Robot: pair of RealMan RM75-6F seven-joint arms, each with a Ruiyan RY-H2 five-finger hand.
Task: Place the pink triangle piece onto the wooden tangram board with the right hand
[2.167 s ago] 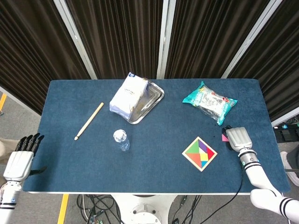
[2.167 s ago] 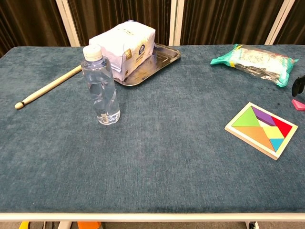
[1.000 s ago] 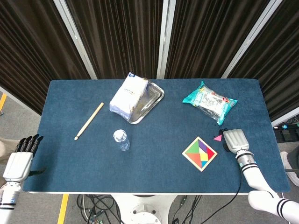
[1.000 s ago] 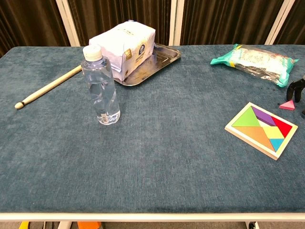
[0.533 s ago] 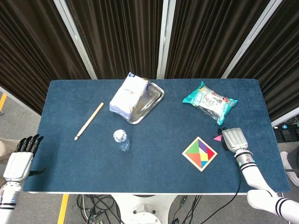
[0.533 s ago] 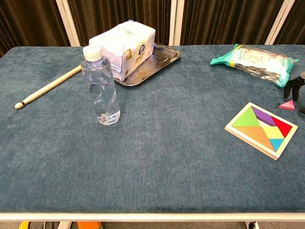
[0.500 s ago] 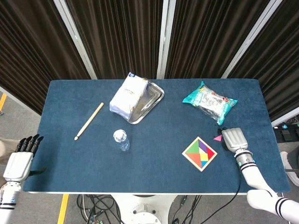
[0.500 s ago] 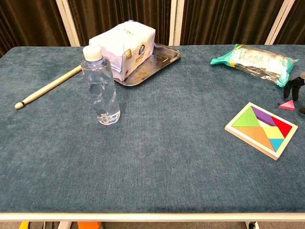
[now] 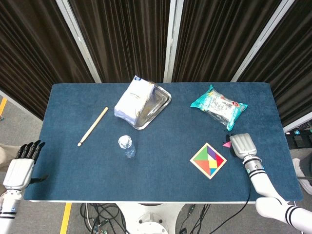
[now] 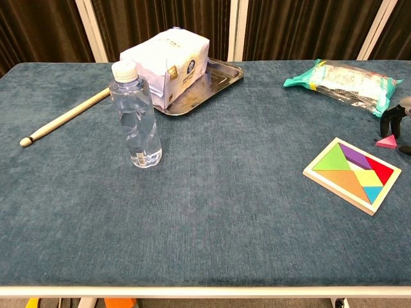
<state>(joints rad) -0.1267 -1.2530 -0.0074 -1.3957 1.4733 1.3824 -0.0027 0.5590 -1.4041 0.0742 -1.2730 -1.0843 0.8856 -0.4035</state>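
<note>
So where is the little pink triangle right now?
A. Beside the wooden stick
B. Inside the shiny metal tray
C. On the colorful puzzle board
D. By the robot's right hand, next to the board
D: the pink triangle lies by the right hand, just off the tangram board.

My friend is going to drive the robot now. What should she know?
Right hand: holds nothing yet, open beside the pink triangle piece, just beyond the far right side of the wooden tangram board. The piece still lies on the cloth.
Left hand: holds nothing, fingers apart, off the table's near left corner.
Done: the hand is at the triangle.
Left: grip the triangle, carry it the short way over the board, set it down, and let go.
</note>
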